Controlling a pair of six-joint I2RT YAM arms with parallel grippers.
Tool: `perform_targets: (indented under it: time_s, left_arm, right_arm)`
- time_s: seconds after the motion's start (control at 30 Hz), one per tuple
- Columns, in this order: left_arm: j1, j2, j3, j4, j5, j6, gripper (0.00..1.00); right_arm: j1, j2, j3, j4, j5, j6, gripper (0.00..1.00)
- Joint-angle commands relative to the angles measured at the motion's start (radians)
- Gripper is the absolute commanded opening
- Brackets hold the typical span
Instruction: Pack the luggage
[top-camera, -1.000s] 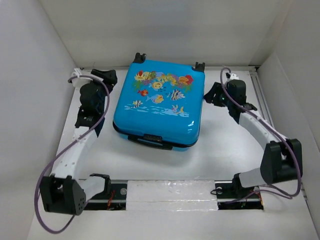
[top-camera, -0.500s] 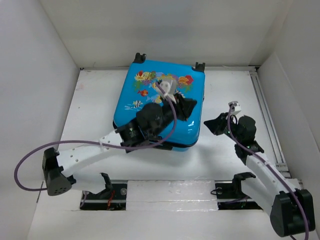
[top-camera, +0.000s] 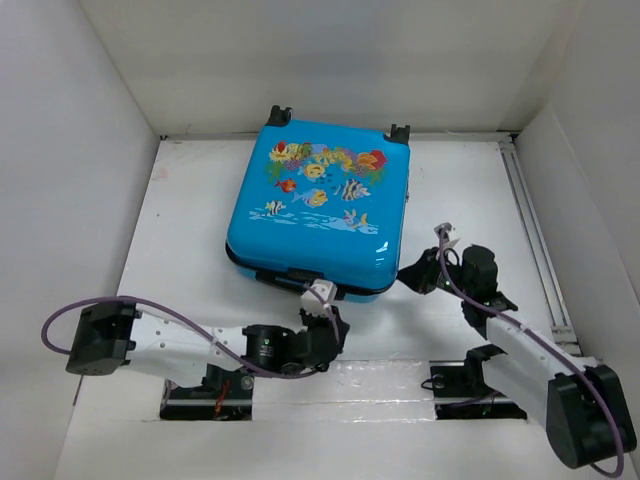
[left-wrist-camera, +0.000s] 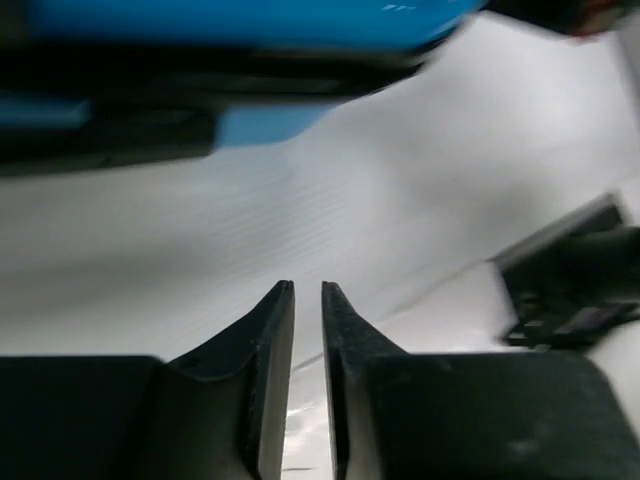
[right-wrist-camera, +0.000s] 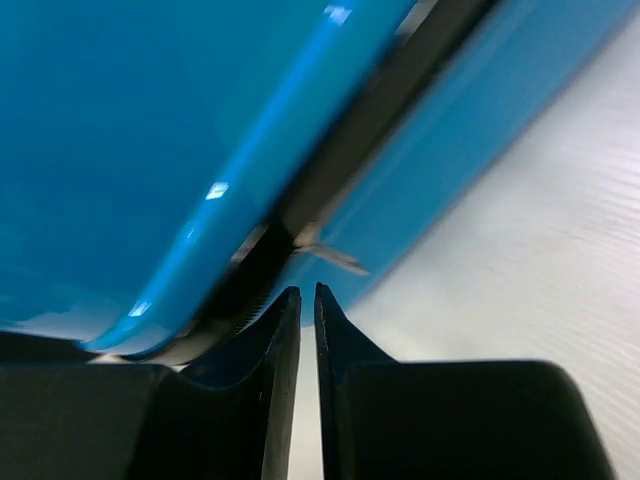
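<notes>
The luggage (top-camera: 320, 225), a bright-blue suitcase with fish print, lies flat and closed in the middle of the table, wheels at the far side. My left gripper (top-camera: 341, 328) is above the table just in front of its near edge, fingers almost together with nothing between them (left-wrist-camera: 307, 287); the blurred suitcase edge (left-wrist-camera: 250, 20) is above it. My right gripper (top-camera: 406, 275) is at the suitcase's near right corner, fingers nearly together and empty (right-wrist-camera: 307, 290), right below the black zipper seam and a small metal zipper pull (right-wrist-camera: 338, 260).
White walls enclose the table on the left, back and right. A rail (top-camera: 530, 230) runs along the right side. The arm bases sit on a mounting bar (top-camera: 340, 385) at the front. The suitcase's black handle (top-camera: 300, 282) faces me.
My left arm has swung off the suitcase lid down to above the table in front of it. My right gripper has moved toward me to the suitcase's near right corner.
</notes>
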Motion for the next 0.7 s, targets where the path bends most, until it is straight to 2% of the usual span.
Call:
perform_targets:
  time_s: [0.0,0.07,0.13,0.17,0.23,0.3,0.43,0.57,0.67]
  left_arm:
    - [0.015,-0.031,-0.095,-0.037,-0.117,-0.267,0.17]
    - [0.092,-0.031,-0.122,-0.008,-0.086,-0.267,0.24]
    - [0.158,-0.031,-0.154,0.001,-0.060,-0.332,0.26]
    - [0.229,-0.045,-0.169,0.035,-0.011,-0.332,0.26]
    - [0.273,-0.073,-0.237,0.186,0.000,-0.272,0.26]
    - [0.325,-0.096,-0.251,0.248,0.027,-0.231,0.28]
    - [0.325,-0.119,-0.238,0.198,-0.003,-0.230,0.28]
    - [0.348,-0.130,-0.280,0.207,0.006,-0.255,0.31]
    - [0.437,-0.119,-0.321,0.294,0.130,-0.203,0.32]
  right_arm:
    - [0.076,-0.002,0.054,0.056,-0.017,-0.010,0.17]
    - [0.128,0.020,0.079,0.045,0.013,-0.010,0.17]
    - [0.159,0.081,0.131,0.045,0.036,-0.010,0.17]
    - [0.171,0.104,0.152,0.030,0.047,-0.025,0.16]
    - [0.193,0.162,0.205,0.030,0.056,-0.041,0.14]
    - [0.193,0.184,0.215,0.030,0.082,-0.050,0.13]
    - [0.202,0.144,0.129,0.039,0.108,-0.059,0.13]
    - [0.202,0.037,-0.010,0.117,0.199,-0.001,0.41]
    - [0.202,0.025,-0.041,0.194,0.266,-0.005,0.45]
